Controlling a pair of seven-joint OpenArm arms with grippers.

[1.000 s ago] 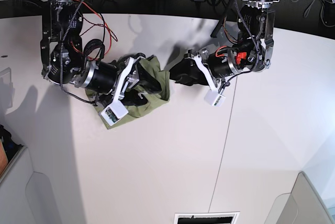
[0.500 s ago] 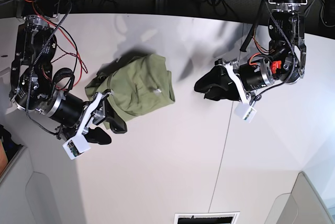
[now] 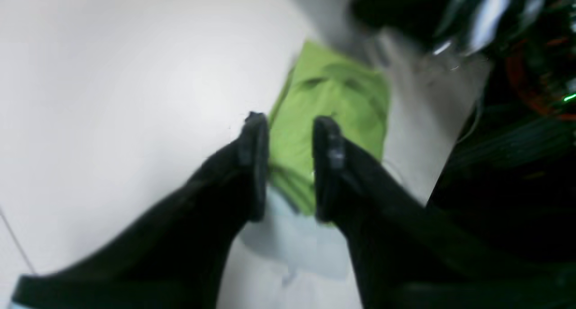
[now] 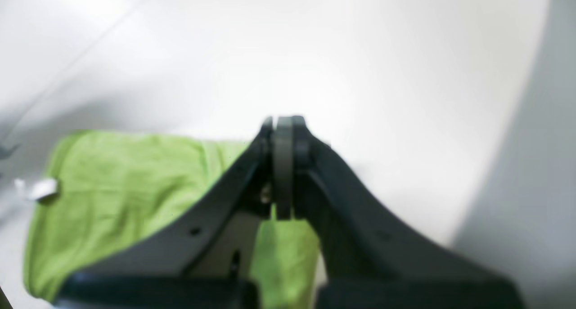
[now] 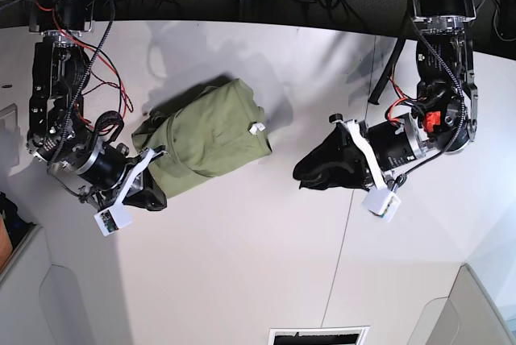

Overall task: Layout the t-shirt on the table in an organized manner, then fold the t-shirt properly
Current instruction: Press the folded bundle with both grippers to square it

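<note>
The t-shirt (image 5: 211, 137), plain olive green, lies bunched in a rumpled heap toward nine o'clock on the table (image 5: 258, 256), a small white tag (image 5: 256, 128) showing at its three o'clock edge. The table is flat and white, with a thin dark seam.

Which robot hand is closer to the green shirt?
The right gripper, on the left side of the base view. It sits at the t-shirt's edge with its jaws shut. The left gripper is away from the cloth, over bare table.
</note>
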